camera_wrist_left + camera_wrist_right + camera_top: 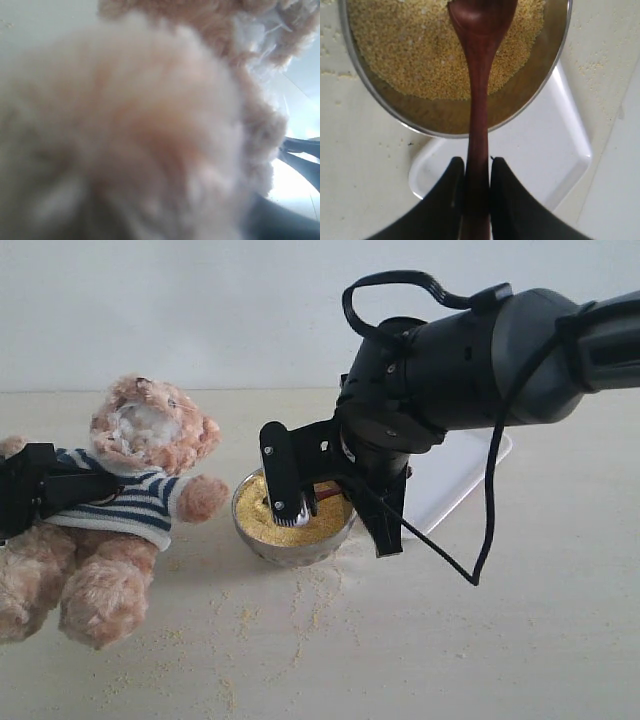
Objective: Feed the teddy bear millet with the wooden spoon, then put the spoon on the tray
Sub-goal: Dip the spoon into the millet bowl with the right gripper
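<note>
Teddy bear (130, 510) sits tilted at 9 o'clock of the steel bowl (290, 548), one paw reaching toward the rim. The L gripper (60, 488) comes in from the frame's edge and is clamped on the bear's striped shirt. Its own wrist cam gives mostly blurred fur.

Centre: the bowl stands partly filled with millet (410, 50). Loose grains (300, 610) trail over the pale table (520, 640) at 6 o'clock of the bowl.

The R gripper (477, 167) hangs over the bowl with its jaws clenched on the thin handle of the wooden spoon (479, 75). The oval end lies out over the grain; whether it touches the millet can't be told.

The white tray (465, 475) lies flat at approx. 2 o'clock of the bowl, just beside it and partly hidden by the arm.
</note>
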Robot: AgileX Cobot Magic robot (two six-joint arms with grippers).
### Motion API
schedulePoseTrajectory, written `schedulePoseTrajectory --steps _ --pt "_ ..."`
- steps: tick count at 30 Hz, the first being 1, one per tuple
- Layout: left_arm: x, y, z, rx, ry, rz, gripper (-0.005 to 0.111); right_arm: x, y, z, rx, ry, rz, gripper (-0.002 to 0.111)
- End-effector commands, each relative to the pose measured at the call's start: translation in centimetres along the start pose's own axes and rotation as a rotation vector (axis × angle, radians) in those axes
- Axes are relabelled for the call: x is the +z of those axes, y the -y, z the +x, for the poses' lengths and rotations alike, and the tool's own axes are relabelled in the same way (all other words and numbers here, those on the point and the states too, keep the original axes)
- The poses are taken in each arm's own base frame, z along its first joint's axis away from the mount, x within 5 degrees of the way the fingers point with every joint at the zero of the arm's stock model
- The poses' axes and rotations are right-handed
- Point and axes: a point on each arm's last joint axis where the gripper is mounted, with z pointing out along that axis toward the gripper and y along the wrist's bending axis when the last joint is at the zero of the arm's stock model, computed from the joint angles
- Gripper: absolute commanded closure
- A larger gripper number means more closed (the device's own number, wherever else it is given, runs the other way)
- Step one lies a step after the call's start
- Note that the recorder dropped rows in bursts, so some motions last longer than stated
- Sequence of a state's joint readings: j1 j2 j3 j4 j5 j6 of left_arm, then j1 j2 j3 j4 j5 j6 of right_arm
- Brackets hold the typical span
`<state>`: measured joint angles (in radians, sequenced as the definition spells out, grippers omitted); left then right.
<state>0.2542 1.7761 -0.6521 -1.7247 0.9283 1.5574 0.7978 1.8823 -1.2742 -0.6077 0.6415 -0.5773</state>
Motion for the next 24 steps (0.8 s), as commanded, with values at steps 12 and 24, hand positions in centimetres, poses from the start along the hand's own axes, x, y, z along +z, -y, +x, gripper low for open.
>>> schedulePoseTrajectory --steps 12,24 --pt "-0.24 0.51 -0.35 0.011 0.026 0.032 0.102 -0.13 -0.26 -0.04 0.158 -0.001 -0.046 0.108" --pt "-0.24 0.51 -0.35 0.011 0.026 0.032 0.102 -0.15 -0.57 -0.18 0.226 0.009 -0.082 0.108"
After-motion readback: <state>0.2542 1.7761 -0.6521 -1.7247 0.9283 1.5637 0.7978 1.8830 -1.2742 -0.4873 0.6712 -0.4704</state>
